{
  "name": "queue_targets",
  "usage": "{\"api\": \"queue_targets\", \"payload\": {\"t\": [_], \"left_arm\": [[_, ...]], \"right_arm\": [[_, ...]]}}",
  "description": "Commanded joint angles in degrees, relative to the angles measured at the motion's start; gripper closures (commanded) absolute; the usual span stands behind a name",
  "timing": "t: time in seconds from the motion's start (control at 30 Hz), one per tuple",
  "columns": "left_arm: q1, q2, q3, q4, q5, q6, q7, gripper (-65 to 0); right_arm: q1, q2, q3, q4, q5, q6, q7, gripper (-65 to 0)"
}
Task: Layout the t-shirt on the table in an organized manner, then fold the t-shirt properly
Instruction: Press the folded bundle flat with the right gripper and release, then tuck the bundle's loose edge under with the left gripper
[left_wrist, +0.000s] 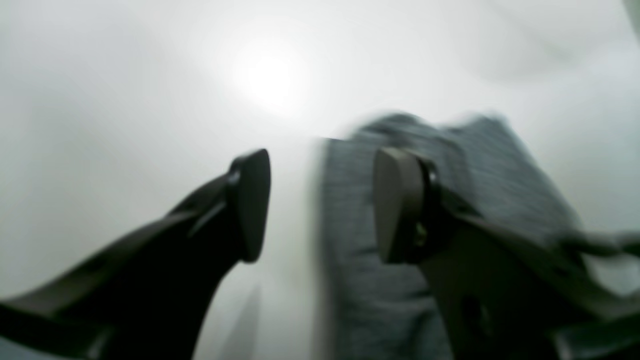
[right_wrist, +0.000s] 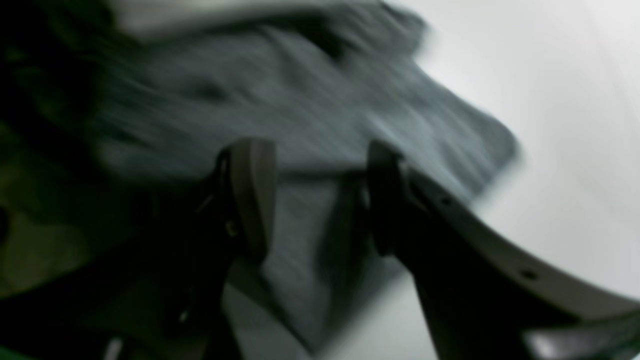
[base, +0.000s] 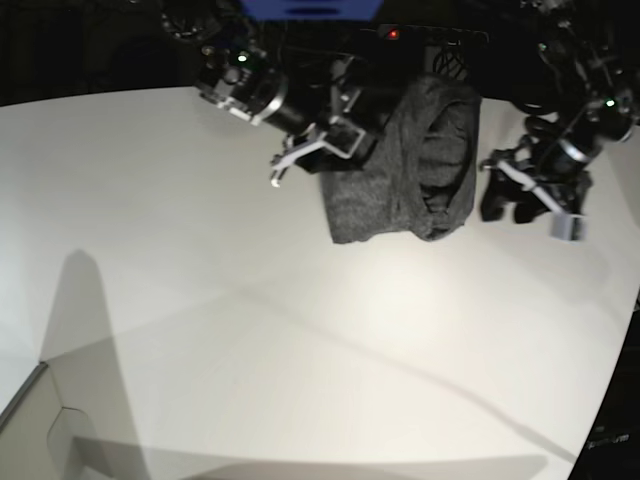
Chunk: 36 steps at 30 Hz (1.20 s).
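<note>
The dark grey t-shirt (base: 400, 180) lies bunched in a heap at the far middle of the white table (base: 250, 330). My right gripper (base: 285, 165) hovers at the heap's left edge. In the right wrist view, which is blurred, this gripper (right_wrist: 317, 200) is open, with the t-shirt (right_wrist: 300, 90) spread below and beyond its fingers. My left gripper (base: 505, 210) hangs just right of the heap, apart from it. In the left wrist view it (left_wrist: 322, 200) is open and empty, over the table (left_wrist: 125, 100), with the t-shirt (left_wrist: 480, 165) behind its right finger.
The table's curved edge (base: 625, 340) runs down the right side. A pale box corner (base: 40, 420) sits at the near left. Dark equipment and cables crowd the space behind the table's far edge (base: 420, 50).
</note>
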Motion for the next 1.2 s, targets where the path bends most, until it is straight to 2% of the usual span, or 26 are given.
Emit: {"api": "queue_targets", "payload": {"t": [0.0, 0.13, 0.43, 0.67, 0.73, 0.93, 1.03, 1.17], "left_arm": [[-0.59, -0.54, 1.85, 0.05, -0.69, -0.09, -0.95, -32.5], [-3.84, -0.72, 6.69, -6.11, 0.72, -0.09, -0.86, -32.5], [-8.06, -1.07, 6.34, -15.34, 14.70, -0.61, -1.39, -32.5], [-10.35, -1.07, -1.31, -16.74, 16.90, -0.79, -1.39, -32.5], [-11.66, -2.21, -4.39, -18.33, 17.51, -0.79, -1.39, -32.5], [-13.25, -7.57, -6.94, -22.37, 14.96, -0.79, -1.39, -32.5], [-13.16, -8.54, -8.78, -22.11, 12.59, -0.79, -0.86, -32.5], [-11.84, -8.19, -11.07, -17.80, 6.52, -0.88, -0.42, -32.5]], "right_arm": [[-0.34, -0.32, 1.65, 0.97, 0.75, 0.05, 1.70, -29.9], [-1.39, -0.40, 6.31, 0.97, 0.75, 0.14, 1.70, -29.9], [-3.33, -0.58, 7.01, 0.97, 0.75, 0.14, 1.70, -29.9], [-4.20, -0.76, 2.17, 2.55, 0.75, 0.14, 1.79, -30.2], [-5.00, -0.76, 1.38, 5.54, 0.75, 0.14, 1.79, -30.2], [-6.31, -1.90, 1.47, 14.33, 0.83, 0.05, 1.79, -30.2], [-6.23, -1.90, 1.65, 14.50, 0.75, -0.04, 1.70, -30.2], [-6.23, -2.16, 6.22, 12.13, 0.75, -0.04, 1.70, -30.2]]}}
